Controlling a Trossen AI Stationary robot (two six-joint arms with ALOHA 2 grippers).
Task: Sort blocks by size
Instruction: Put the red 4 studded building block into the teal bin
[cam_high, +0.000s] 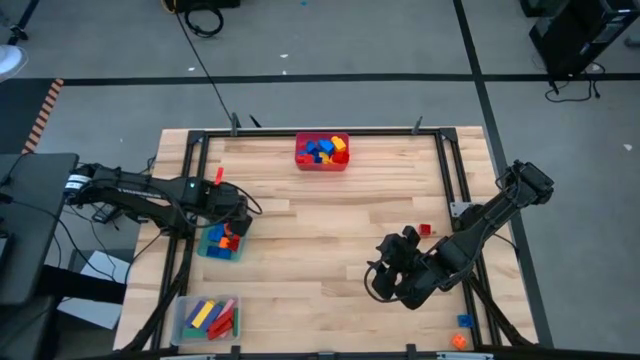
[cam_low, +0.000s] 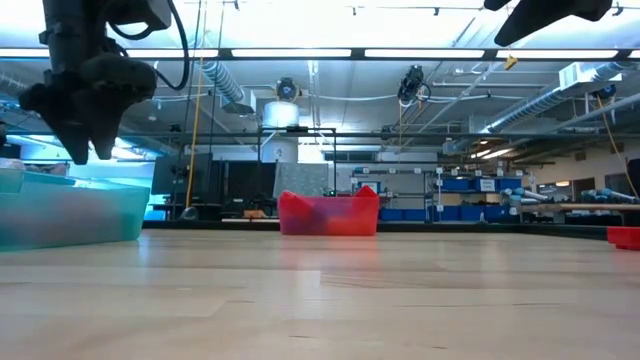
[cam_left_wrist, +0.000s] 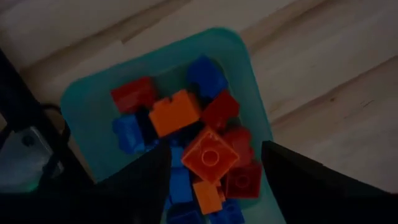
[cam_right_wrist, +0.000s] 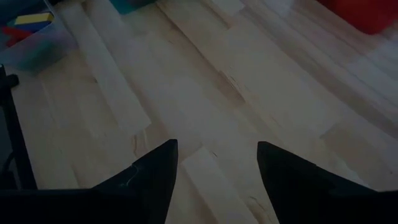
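wooden table (cam_high: 330, 230), blocks being sorted into bins.
left gripper (cam_left_wrist: 214, 165) hangs open, empty, over the green bin (cam_left_wrist: 74, 106) of blocks (cam_left_wrist: 177, 112) near the left edge; right gripper (cam_right_wrist: 217, 158) open, empty.

Grey floor (cam_high: 350, 40) crossed by dark tape lines (cam_high: 470, 50) surrounds the wooden table (cam_high: 330, 220); black cables (cam_high: 205, 18) lie at the far side. Beyond, ceiling strip lights (cam_low: 300, 52) glow over silver ducts (cam_low: 225, 85); far shelving (cam_low: 470, 190) holds what seem blue bins.

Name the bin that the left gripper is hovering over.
The green bin at the table's left edge, under the left gripper; the red bin and clear bin sit apart.
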